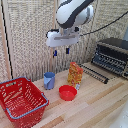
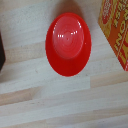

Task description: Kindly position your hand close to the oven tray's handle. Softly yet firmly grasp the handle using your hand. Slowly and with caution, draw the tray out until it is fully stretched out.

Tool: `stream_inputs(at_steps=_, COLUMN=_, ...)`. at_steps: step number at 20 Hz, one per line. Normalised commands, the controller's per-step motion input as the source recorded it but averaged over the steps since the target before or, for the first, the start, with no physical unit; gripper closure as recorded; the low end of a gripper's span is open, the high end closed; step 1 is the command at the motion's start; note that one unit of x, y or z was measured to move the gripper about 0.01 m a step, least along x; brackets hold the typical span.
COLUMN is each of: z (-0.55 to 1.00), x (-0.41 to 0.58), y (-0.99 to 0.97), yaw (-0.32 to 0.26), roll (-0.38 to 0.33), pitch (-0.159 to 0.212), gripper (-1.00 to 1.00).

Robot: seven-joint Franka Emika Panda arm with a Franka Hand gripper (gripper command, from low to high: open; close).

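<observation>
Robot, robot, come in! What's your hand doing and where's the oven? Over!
Gripper open, empty, high above red bowl. Oven off at exterior view's right, door down, not reached yet. Orange box stands between.

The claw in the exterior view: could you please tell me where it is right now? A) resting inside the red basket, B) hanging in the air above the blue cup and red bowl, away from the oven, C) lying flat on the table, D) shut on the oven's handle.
B: the claw hangs in the air above the blue cup and red bowl, while the oven stands off to the exterior view's right.
</observation>
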Motion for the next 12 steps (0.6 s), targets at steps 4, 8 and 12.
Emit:
stream_inputs(at_steps=4, z=-0.03, x=-0.056, y=0.02, yaw=0.163, roll=-0.288, pitch=-0.024, gripper=-1.0)
stream_inputs(at_steps=8, z=0.0, x=-0.125, y=-0.14, yaw=0.192, roll=-0.332, pitch=-0.048, gripper=-1.0)
stream_inputs(at_steps=12, z=0.0, x=-0.15, y=-0.15, yaw=0.196, roll=-0.331, pitch=-0.051, gripper=-1.0)
